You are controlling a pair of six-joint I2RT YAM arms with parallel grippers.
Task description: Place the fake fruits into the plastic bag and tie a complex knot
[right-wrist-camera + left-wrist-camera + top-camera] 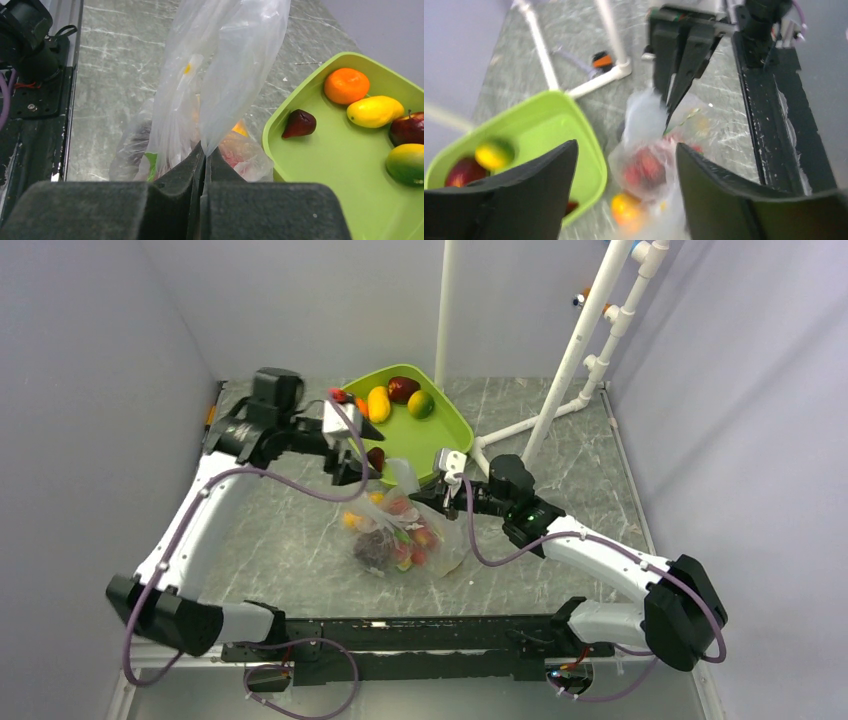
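Now, table [290, 550]: grey marbled top carrying everything.
Tray [425, 440]: lime green, at the middle of the table's far edge; it holds the unpacked stock.
Plastic bag [440, 545]: mid-table, just off the tray's near rim, its belly resting on the surface and its neck drawn upward, probably to gather the mouth for tying.
Right gripper [204, 152]: clenched on the plastic bag's neck film, holding it taut and upright.
Left gripper [626, 150]: jaws spread, grasping nothing, over the bag, likely ready to take the neck.
Fake fruits [398, 542]: most are heaped inside the bag; an orange [346, 85] and a few others lie in the tray.
Knot: none visible yet.
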